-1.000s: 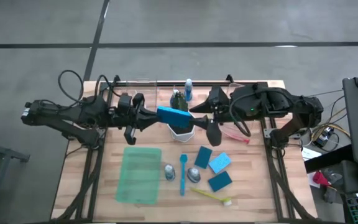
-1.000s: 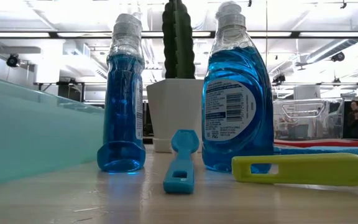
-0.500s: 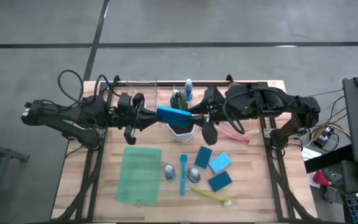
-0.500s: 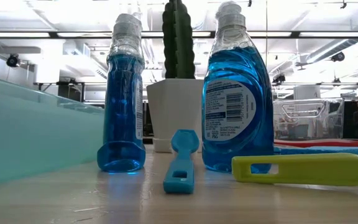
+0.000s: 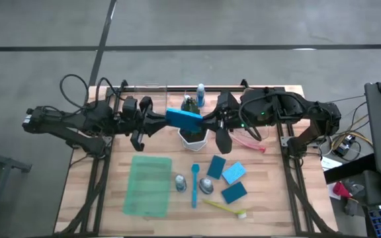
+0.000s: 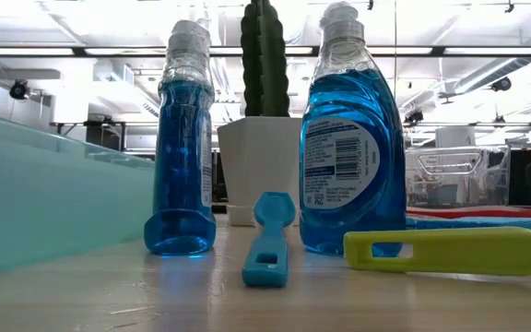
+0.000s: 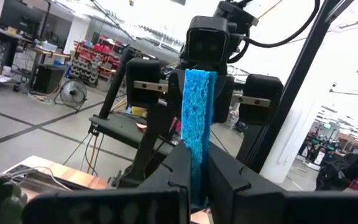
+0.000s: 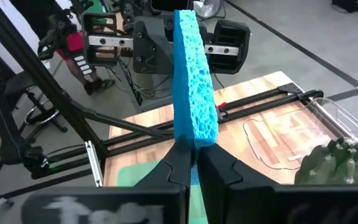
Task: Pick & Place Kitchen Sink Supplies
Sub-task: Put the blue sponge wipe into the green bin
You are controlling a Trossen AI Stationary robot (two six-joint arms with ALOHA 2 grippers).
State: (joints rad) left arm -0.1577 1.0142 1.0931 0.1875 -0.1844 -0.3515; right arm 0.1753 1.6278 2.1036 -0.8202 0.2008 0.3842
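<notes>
While both the left pincer (image 5: 159,119) and right pincer (image 5: 207,121) clamp one blue sponge (image 5: 183,118), the green tray (image 5: 147,186) lies bare.

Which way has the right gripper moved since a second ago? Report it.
In the high view the right gripper has hardly moved; it has only shut on the blue sponge held by the left gripper.

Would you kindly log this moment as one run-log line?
phase: handover above cactus | left gripper: shut on blue sponge | right gripper: shut on blue sponge | tray: empty
</notes>
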